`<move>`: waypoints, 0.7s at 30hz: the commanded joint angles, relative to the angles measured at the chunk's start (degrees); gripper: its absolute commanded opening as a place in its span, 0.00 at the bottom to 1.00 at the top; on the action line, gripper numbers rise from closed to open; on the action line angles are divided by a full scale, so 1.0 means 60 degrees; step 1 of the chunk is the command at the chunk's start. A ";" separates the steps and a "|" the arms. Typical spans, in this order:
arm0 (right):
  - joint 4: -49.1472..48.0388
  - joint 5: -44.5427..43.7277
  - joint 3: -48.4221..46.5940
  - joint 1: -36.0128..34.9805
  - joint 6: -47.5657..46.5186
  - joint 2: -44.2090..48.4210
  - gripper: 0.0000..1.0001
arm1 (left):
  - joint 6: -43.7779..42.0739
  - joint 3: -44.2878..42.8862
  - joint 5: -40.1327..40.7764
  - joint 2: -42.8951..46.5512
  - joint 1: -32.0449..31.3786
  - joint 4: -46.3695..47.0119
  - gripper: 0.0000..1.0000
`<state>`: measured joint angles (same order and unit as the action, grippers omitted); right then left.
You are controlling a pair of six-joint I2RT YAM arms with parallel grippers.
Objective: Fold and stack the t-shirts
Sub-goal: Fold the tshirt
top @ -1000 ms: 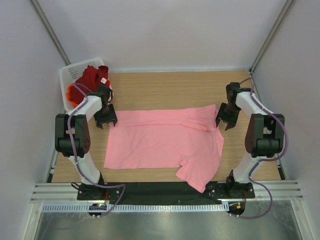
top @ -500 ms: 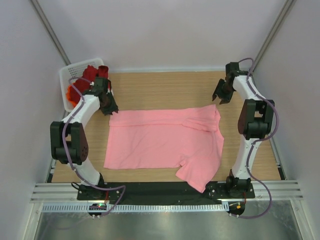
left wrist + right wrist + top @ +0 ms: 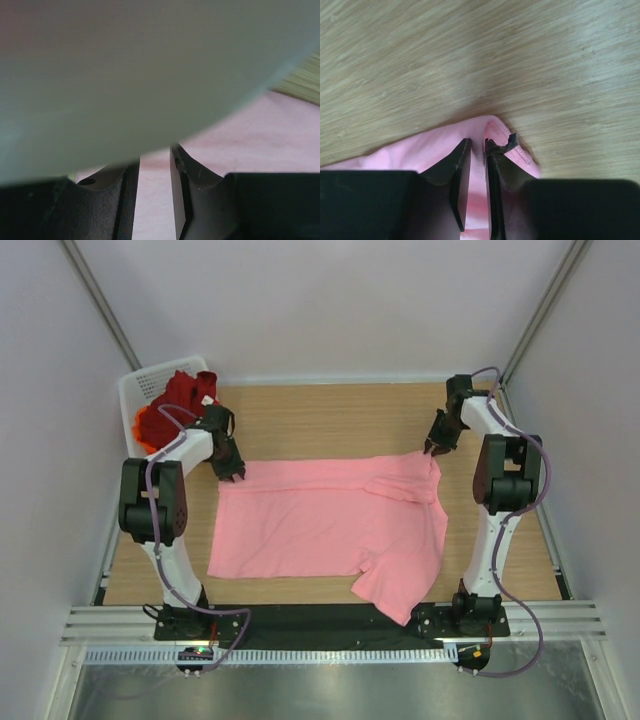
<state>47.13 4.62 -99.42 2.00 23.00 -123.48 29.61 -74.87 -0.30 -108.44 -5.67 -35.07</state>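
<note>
The light pink t-shirt lies spread on the wooden table, one sleeve hanging toward the near edge. My left gripper is down on its far left corner. In the left wrist view its jaws stand nearly closed with pink cloth between them. My right gripper is on the far right corner. In the right wrist view its jaws are pinched narrow on the pink hem. The dark red t-shirt and the orange one lie bunched in the basket.
A white mesh basket stands at the table's far left corner, close behind my left arm. A blurred pale surface fills the upper part of the left wrist view. White walls enclose the table on three sides.
Both grippers have moved toward the back of the table and come down onto the pink shirt's far corners. The shirt has barely shifted.
</note>
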 commanded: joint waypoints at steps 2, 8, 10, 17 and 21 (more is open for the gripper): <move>-0.0531 -0.0330 -0.0319 0.0033 0.0077 -0.0132 0.18 | -0.0027 -0.0441 0.0283 -0.0542 -0.0051 0.0089 0.32; -0.1014 -0.0492 -0.1315 0.0033 -0.0069 -0.0732 0.01 | -0.0042 -0.0529 0.0547 -0.1071 -0.0051 0.0132 0.32; -0.0986 -0.0419 -0.1884 0.0033 -0.0128 -0.0908 0.01 | -0.0056 -0.0646 0.0547 -0.1188 -0.0051 0.0147 0.32; 0.0931 -0.1089 -0.3790 0.0004 -0.0245 -0.1349 0.34 | 0.0046 -0.0822 0.0401 -0.0502 -0.0211 -0.0145 0.41; 0.2075 -0.1765 -0.3516 -0.0288 -0.0333 -0.0080 0.55 | 0.0032 -0.0530 0.0401 0.0537 -0.0417 -0.0439 0.50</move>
<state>52.29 -1.19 -119.87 1.56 22.00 -131.72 29.76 -78.43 1.48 -111.61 -7.35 -36.03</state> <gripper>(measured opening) 0.529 0.484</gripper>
